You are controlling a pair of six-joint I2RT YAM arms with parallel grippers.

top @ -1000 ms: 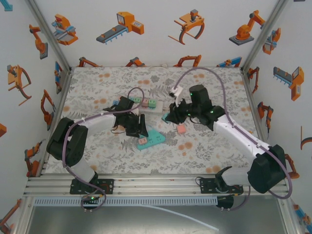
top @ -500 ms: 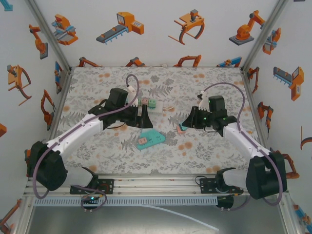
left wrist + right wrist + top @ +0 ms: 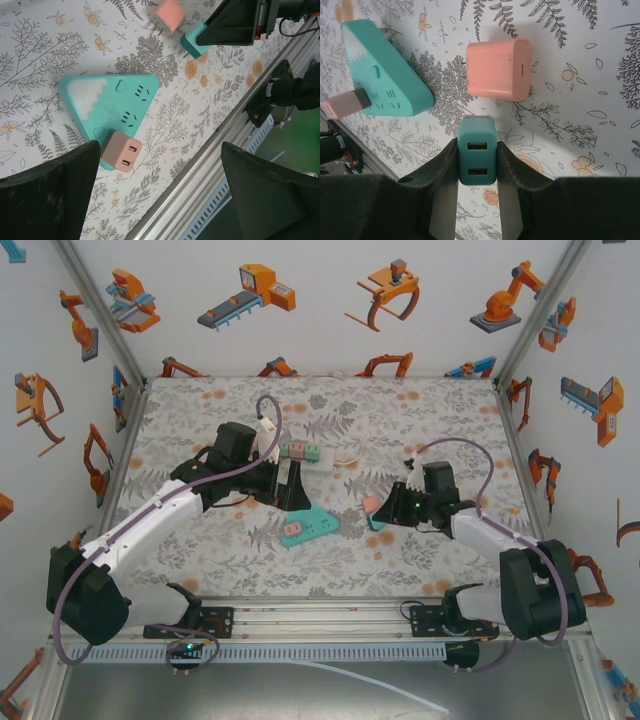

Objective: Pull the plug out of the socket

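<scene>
Right gripper [image 3: 476,146] clamps teal plug [image 3: 476,157]; left gripper [image 3: 160,165] spread wide. Set it flat, probably clear of upper-left socket [image 3: 385,70].

The tan plug [image 3: 342,104] is cut off at the right wrist view's left edge. The teal plug's [image 3: 477,131] lower end shows between the right pincer's tips.

Robot lab cell (aluminium frame [image 3: 330,614]).
</scene>
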